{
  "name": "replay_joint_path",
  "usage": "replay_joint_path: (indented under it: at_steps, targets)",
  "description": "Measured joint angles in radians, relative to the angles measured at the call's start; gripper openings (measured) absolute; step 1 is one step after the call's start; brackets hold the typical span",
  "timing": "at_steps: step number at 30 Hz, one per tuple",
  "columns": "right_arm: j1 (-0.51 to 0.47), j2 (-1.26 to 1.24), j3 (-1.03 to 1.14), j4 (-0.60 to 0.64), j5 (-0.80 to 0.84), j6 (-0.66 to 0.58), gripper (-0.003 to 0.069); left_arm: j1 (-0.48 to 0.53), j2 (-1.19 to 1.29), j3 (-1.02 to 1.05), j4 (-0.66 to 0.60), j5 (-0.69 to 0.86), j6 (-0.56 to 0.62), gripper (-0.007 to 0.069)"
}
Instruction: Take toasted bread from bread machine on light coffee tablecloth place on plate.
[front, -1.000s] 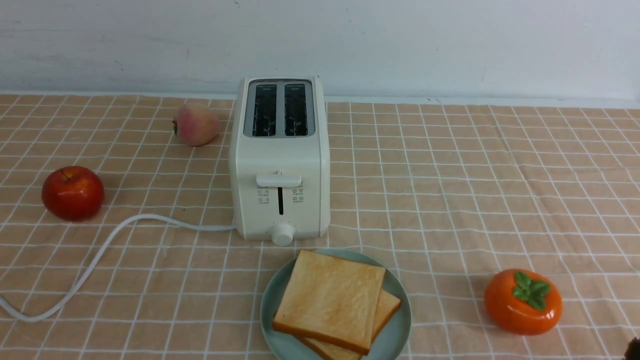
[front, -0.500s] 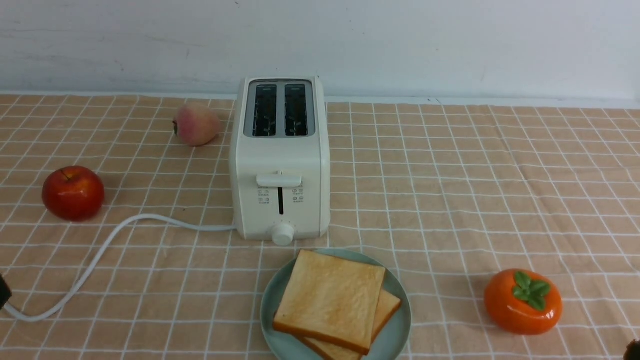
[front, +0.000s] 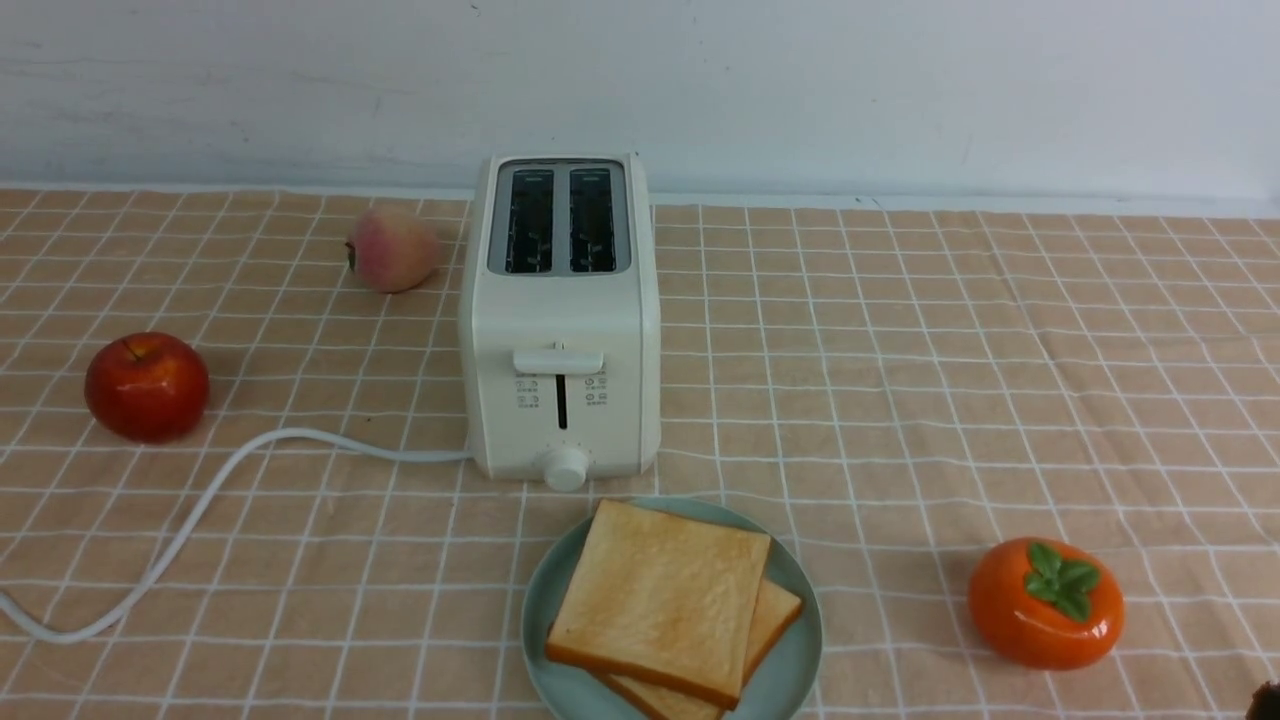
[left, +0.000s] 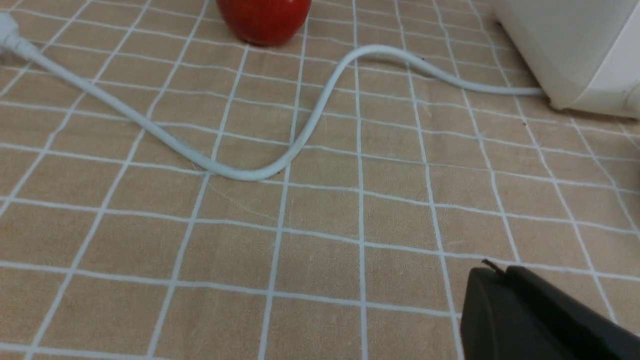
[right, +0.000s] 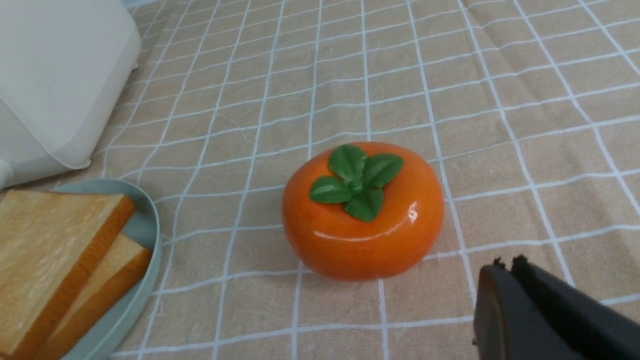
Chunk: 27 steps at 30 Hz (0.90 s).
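Two square slices of golden-tan toasted bread (front: 660, 600) with darker orange-brown crusts lie stacked on a round, pale mint-green plate (front: 800, 660) with a raised rim. The upper slice lies at an angle over the lower one, so that only a corner and edges of the lower slice show. The plate sits on a light coffee tablecloth (front: 900, 400) with a thin white grid, just in front of a boxy, cream-white two-slot toaster (front: 560, 310). No bread shows in its two dark slots. The toaster has a front lever (front: 558, 361) and a round knob (front: 566, 469) below it.

A white cord (front: 215, 482) curves away from the toaster's left side. Also on the left are a shiny red apple (front: 147, 387) and, farther back, a pinkish, rounded fruit (front: 393, 248). To the right of the plate — well apart from it — sits a glossy orange persimmon (front: 1045, 605) with green leaves on top. Behind the cloth is a pale wall (front: 900, 90).

The dark left gripper (left: 500, 275) is closed, its fingers together and holding nothing. The dark right gripper (right: 509, 272) is closed and empty too — near the persimmon, but not touching it.
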Motion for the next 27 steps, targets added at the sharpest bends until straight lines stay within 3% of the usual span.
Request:
replay_joint_path:
  at_steps: [27]
  targets:
    - [-0.008, -0.080, 0.000, 0.000, 0.017, 0.000, 0.0051, 0.000, 0.000, 0.000, -0.002, 0.000, 0.000, 0.0013]
